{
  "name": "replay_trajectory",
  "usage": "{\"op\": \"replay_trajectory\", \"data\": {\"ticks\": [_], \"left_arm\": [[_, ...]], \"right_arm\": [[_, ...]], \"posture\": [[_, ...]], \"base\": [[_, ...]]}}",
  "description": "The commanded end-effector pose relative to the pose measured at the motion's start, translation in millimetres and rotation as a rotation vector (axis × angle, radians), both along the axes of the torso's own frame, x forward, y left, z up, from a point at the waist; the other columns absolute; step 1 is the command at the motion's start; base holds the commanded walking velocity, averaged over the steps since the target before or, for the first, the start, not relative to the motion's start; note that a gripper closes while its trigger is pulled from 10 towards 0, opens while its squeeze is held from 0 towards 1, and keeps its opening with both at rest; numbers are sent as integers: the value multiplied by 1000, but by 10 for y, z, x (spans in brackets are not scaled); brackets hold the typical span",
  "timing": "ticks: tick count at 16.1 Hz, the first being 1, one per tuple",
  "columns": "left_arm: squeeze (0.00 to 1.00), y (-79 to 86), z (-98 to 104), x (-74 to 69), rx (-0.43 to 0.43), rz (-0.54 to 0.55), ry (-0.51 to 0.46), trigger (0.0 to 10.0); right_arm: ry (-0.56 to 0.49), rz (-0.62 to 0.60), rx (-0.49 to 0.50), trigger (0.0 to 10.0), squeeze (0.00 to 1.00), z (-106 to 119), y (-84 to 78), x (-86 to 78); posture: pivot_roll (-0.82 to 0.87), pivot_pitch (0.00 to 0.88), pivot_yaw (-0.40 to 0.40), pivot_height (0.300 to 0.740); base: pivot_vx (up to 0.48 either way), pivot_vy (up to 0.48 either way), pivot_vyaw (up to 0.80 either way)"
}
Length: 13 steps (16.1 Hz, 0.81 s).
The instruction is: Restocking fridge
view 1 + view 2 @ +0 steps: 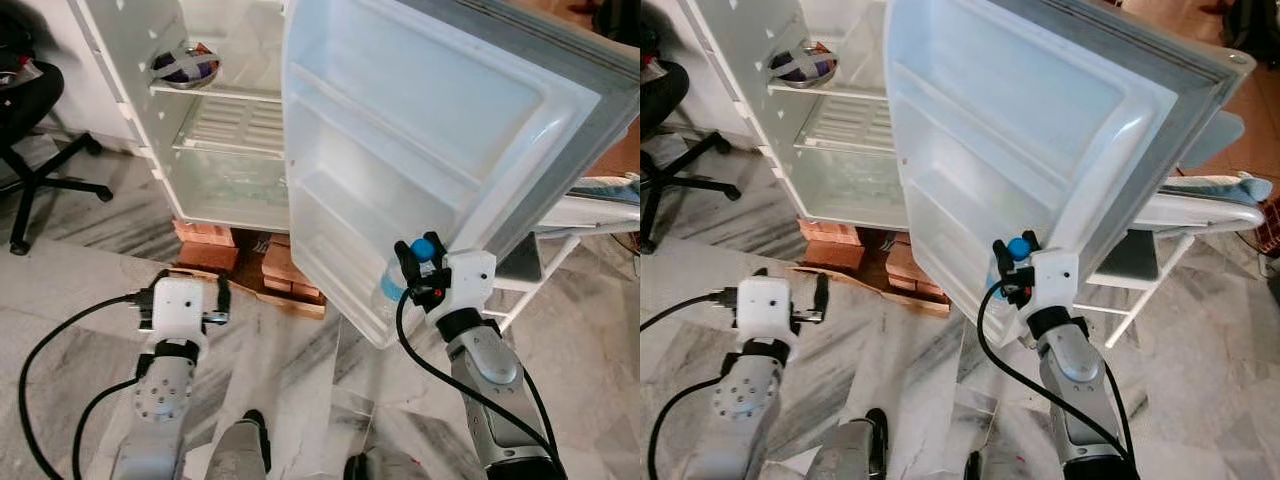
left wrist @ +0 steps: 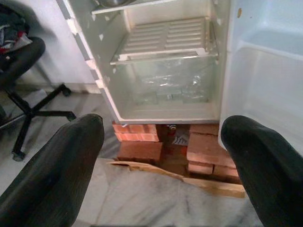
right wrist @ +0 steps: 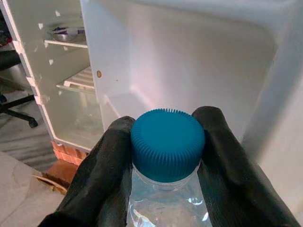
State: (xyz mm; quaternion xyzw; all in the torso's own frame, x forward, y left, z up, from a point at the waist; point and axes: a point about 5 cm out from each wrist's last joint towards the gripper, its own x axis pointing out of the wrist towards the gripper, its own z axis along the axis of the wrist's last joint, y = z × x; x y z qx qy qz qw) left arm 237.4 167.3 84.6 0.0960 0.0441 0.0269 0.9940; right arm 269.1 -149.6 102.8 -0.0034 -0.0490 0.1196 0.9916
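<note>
Nearest, at right, a water bottle (image 3: 165, 198) is clasped below its blue cap (image 3: 167, 143) by the right gripper (image 1: 421, 268), against the open fridge door's (image 1: 420, 130) lowest shelf. Left gripper (image 1: 183, 300) is held spread, unloaded. Beyond, the fridge (image 1: 225, 120) is propped on bricks (image 2: 142, 142).

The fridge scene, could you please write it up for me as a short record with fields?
fridge door: open, its moulded shelves bare
right gripper: shut on the water bottle just under its blue cap, at the door's lowest shelf
left gripper: open, holding nothing, low before the fridge
upper fridge shelf: a metal bowl sits on it
crisper drawer: clear, under a ribbed shelf
under fridge: red bricks on a wooden board
floor: grey marble; an office chair stands to the robot's left
</note>
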Motion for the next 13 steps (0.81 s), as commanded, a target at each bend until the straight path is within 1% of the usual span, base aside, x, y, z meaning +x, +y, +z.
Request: {"op": "replay_trajectory", "data": {"ticks": [1, 13], "left_arm": [[0, 46, -47, -16, 3, 10, 27, 10000], [0, 46, -42, -7, 4, 3, 26, 10000]], "right_arm": [[-30, -5, -1, 10000, 0, 46, -1, 10], [-33, -36, -11, 10000, 0, 29, -23, 31]], "posture": [[84, 158, -44, 740], [84, 158, -39, 740]], "base": [[0, 401, 0], [0, 402, 0]]}}
